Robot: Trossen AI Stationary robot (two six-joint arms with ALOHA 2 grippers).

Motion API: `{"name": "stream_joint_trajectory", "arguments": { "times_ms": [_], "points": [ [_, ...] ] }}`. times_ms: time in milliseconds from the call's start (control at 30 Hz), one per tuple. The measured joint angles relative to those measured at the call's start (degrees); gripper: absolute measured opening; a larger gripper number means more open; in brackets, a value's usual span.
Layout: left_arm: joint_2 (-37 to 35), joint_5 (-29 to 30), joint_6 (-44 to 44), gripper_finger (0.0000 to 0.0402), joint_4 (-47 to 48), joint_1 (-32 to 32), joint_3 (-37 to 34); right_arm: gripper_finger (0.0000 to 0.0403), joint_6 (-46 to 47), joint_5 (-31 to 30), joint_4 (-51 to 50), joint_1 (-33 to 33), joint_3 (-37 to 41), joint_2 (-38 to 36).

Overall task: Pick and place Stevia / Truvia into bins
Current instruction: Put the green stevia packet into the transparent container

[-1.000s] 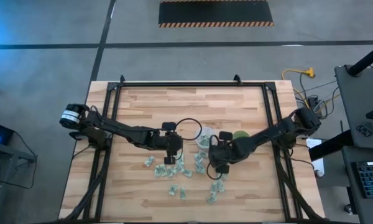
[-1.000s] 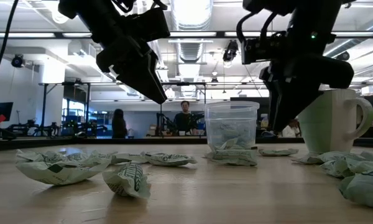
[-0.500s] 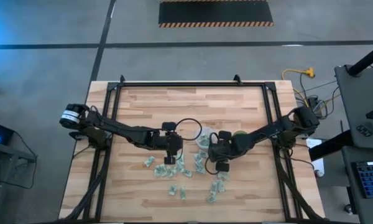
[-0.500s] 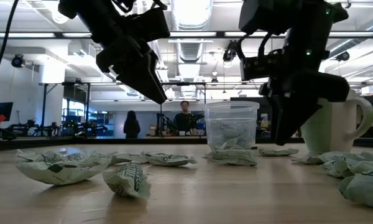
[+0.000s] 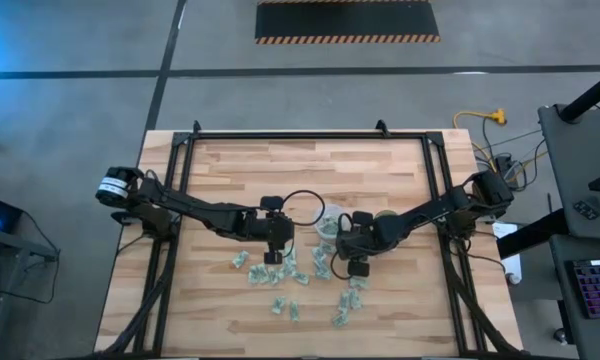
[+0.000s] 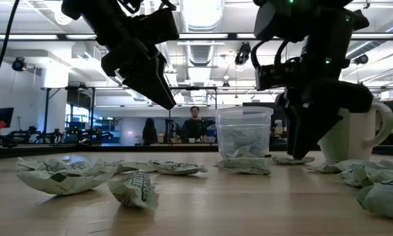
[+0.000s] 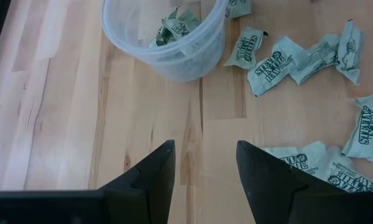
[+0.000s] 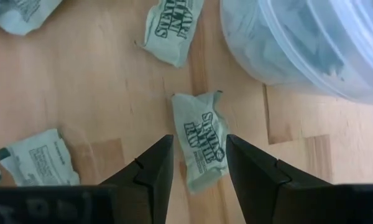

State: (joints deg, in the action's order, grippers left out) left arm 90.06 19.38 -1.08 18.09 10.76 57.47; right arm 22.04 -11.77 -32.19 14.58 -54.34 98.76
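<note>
Several pale green and white sachets (image 5: 290, 285) lie flat and scattered on the wooden table near its near edge. The clear cup (image 5: 329, 226) stands upright with sachets inside (image 7: 174, 25); the green cup (image 5: 387, 217) stands just to its right. My right gripper (image 8: 198, 138) is open and low over the table, its fingers on either side of one sachet (image 8: 204, 124) next to the clear cup (image 8: 311, 43). My left gripper (image 7: 202, 149) is open and hangs above bare wood left of the clear cup (image 6: 244, 131).
More sachets (image 7: 286, 59) lie right by the clear cup, and others (image 6: 65, 177) sit toward the near edge. A black cable loop (image 5: 302, 205) arches up from the left gripper. The far half of the table (image 5: 310, 165) is bare wood. People stand in the room beyond the table.
My right gripper has moved down toward the table beside the clear cup and shifted slightly toward that cup, its fingertips now close to the wood around a sachet. The left arm and the sachets have kept still.
</note>
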Motion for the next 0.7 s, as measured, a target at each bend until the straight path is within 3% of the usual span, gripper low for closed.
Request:
{"name": "stream_joint_trajectory", "arguments": {
  "times_ms": [467, 700],
  "points": [
    [0.0, 0.0, 0.0, 0.0155, 0.0, 0.0, 0.0, 0.0134, 0.2, 0.3, 1.4, 0.0, 0.7, 1.6],
    [0.0, 0.0, 0.0, 0.0155, 0.0, 0.0, 0.0, 0.0083, 0.3, 0.7, 1.1, 0.0, 0.1, 2.0]
  ]
}}
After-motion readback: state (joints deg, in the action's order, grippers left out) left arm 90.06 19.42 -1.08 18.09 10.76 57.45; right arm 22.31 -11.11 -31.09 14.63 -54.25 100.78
